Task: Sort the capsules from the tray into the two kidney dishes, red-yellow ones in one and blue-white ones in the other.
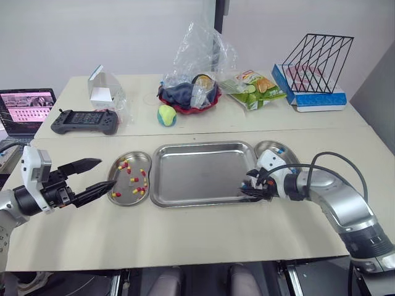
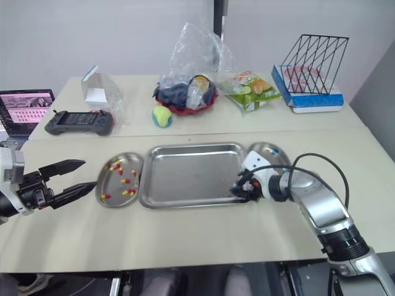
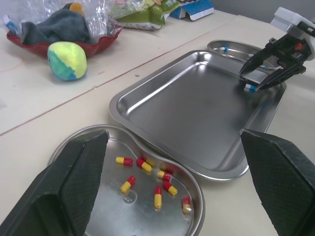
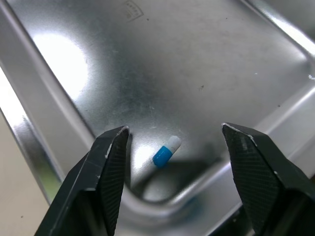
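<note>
Blue-white capsule (image 4: 166,150) lies in the tray's (image 4: 147,59) near right corner, just beside the wall. Right gripper (image 4: 174,129) fingers are spread either side, not touching it. Likely light, slick, rolls and crushes easily: pinch mid-body, gently. Left gripper (image 1: 106,172) fingers are spread, beside the red-yellow kidney dish (image 1: 137,159)

Bright, even light from above is falling on the table (image 1: 185,234), leaving only faint, soft shadows. The tray (image 1: 197,174) is reflecting it as pale streaks along its rim. In the right wrist view a white glare patch is blooming on the tray floor, and a dark shadow is lying just beside the capsule (image 4: 166,150).
</note>
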`<action>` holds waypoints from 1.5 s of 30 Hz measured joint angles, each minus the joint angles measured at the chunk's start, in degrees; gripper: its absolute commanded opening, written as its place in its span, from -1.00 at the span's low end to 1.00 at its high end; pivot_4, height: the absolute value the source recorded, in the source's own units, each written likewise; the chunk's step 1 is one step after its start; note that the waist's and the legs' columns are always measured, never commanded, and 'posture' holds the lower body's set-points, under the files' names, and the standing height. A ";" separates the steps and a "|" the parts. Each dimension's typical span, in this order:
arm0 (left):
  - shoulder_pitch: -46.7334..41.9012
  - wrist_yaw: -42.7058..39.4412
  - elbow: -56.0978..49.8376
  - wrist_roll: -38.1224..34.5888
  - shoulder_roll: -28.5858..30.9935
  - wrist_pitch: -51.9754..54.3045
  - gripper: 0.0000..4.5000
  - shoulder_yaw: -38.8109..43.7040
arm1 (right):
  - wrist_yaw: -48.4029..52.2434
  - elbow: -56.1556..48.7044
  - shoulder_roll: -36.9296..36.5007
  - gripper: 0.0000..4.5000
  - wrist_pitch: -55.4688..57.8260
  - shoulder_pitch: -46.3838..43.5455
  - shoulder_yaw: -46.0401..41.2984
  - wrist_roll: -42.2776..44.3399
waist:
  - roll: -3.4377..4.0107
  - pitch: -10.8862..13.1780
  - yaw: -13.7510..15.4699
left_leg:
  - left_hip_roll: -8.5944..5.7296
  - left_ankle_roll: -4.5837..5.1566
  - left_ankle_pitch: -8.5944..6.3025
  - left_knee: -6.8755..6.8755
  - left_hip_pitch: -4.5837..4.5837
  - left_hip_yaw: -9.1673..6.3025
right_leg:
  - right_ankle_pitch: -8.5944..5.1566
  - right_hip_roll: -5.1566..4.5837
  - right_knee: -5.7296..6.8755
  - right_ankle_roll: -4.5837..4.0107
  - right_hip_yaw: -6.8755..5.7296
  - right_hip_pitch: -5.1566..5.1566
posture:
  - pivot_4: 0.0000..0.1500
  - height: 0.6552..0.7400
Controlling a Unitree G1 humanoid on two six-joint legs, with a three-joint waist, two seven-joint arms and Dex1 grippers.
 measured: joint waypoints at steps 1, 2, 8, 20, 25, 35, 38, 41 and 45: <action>-0.09 0.11 0.01 0.00 0.00 0.00 1.00 -0.05 | -0.10 -0.01 0.19 0.49 0.59 -0.38 0.21 -0.14 | 0.00 0.00 -0.04 | 0.00 0.00 0.00 0.00 0.00 0.01 | 0.00 0.00 0.00 0.00 0.01 0.00 | 1.00 1.00; -0.09 0.16 0.03 0.01 0.00 0.00 1.00 -0.08 | -0.21 -0.06 0.41 0.49 1.71 -1.01 0.38 -0.11 | 0.00 0.00 -0.04 | 0.01 0.00 0.00 -0.01 0.00 0.01 | 0.00 0.00 0.00 0.00 0.01 -0.01 | 1.00 1.00; -0.06 0.48 0.04 0.18 -0.33 -0.11 1.00 -0.25 | -1.07 -4.29 2.06 0.49 10.14 -4.96 -0.90 2.95 | 0.00 0.00 -0.20 | 0.05 -0.01 0.01 -0.05 -0.02 0.00 | 0.01 0.05 0.01 -0.02 0.03 -0.09 | 1.00 1.00; -0.82 1.93 0.04 0.16 -1.76 -0.26 1.00 -1.11 | -7.48 -6.09 2.77 0.49 36.06 -16.21 5.08 2.22 | 0.00 0.00 -0.09 | 0.05 -0.02 0.01 -0.05 -0.15 0.00 | 0.03 0.05 0.01 -0.05 0.02 -0.22 | 1.00 1.00; -0.82 2.02 0.05 0.17 -1.84 -1.01 1.00 -1.11 | -9.29 -6.09 3.35 0.49 40.52 -16.36 6.08 3.09 | 0.00 0.00 -0.10 | 0.04 -0.03 0.01 -0.05 -0.17 0.00 | 0.03 0.04 0.01 -0.06 0.02 -0.24 | 1.00 1.00; -1.94 3.51 1.00 0.16 -2.55 -1.52 1.00 -1.11 | -11.55 -5.85 4.24 0.25 40.89 -16.20 7.73 3.50 | -0.01 0.00 -0.09 | 0.03 -0.03 0.02 -0.03 -0.17 0.01 | 0.03 0.04 0.03 -0.06 0.02 -0.24 | 1.00 1.00; -2.07 3.58 1.05 0.23 -2.54 -2.14 1.00 -1.11 | -12.09 -5.85 4.34 -0.16 40.95 -16.20 8.01 3.74 | -0.01 0.00 -0.12 | 0.04 -0.03 0.02 -0.04 -0.17 0.01 | 0.04 0.04 0.03 -0.06 0.02 -0.25 | 1.00 1.00; -2.15 3.58 1.11 0.24 -2.54 -2.21 1.00 -1.11 | -12.39 -5.94 4.32 -0.46 41.04 -16.20 8.28 4.16 | -0.01 0.00 -0.13 | 0.04 -0.03 0.02 -0.04 -0.17 0.01 | 0.04 0.05 0.03 -0.06 0.02 -0.25 | 1.00 1.00; -2.86 3.59 1.35 0.79 -2.53 -2.42 1.00 -1.30 | -13.34 -6.54 3.97 -0.46 41.03 -16.20 8.92 4.13 | -0.01 0.00 -0.13 | 0.04 -0.04 0.02 -0.04 -0.16 0.01 | 0.04 0.05 0.03 -0.06 0.02 -0.25 | 1.00 1.00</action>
